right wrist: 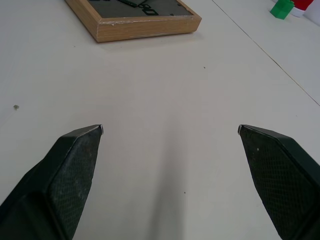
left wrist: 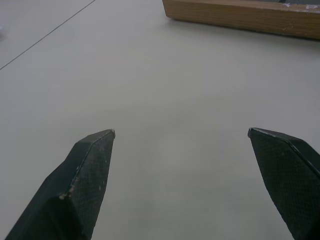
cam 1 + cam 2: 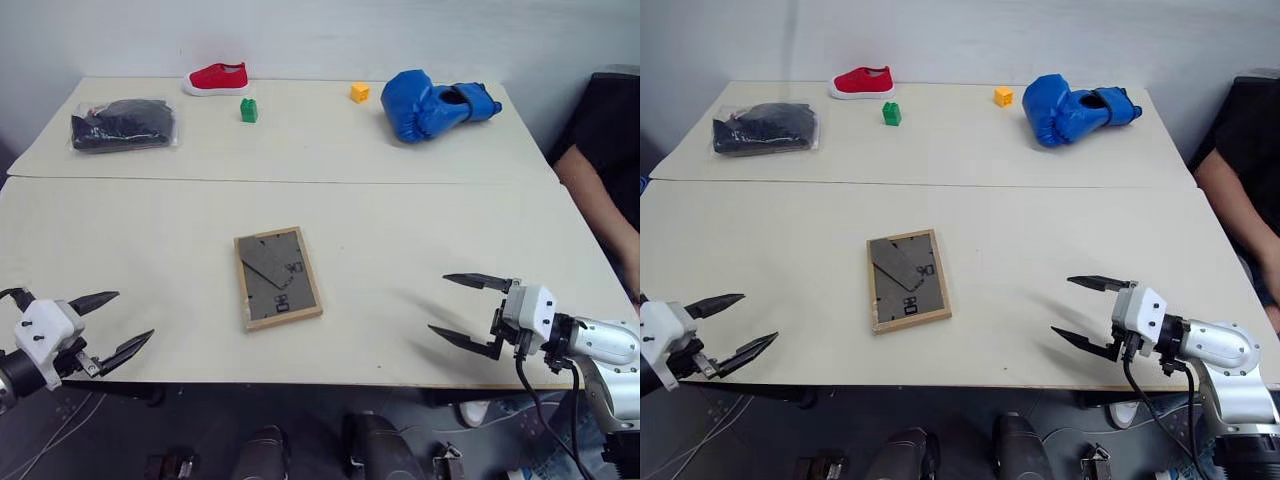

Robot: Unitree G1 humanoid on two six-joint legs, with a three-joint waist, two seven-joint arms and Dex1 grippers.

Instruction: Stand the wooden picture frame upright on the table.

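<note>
Two pale beige tabletops pushed together make one broad surface (image 3: 400, 250), a thin seam running across between the near half and the far half. A person's arm (image 3: 600, 215) in a dark sleeve rests by its right edge. On the far half, from my left: a clear bag of dark fabric (image 3: 124, 125), a red shoe (image 3: 217, 78) near the back edge, a blue boxing glove (image 3: 432, 104) lying on its side toward the right. My left tool (image 3: 112, 324) hovers low over the near left corner, black fingers spread wide, nothing between them. My right tool (image 3: 458, 306) sits over the near right part of the surface, fingers likewise spread wide and holding nothing. Between the two, well apart from each, the wooden picture frame (image 3: 278, 278) lies flat near the middle of the near half, dark back up, stand folded against it, turned slightly askew to the surface edge. Smallest items: a green block (image 3: 248, 110) just in front of the shoe and a yellow cube (image 3: 359, 92) left of the glove.
</note>
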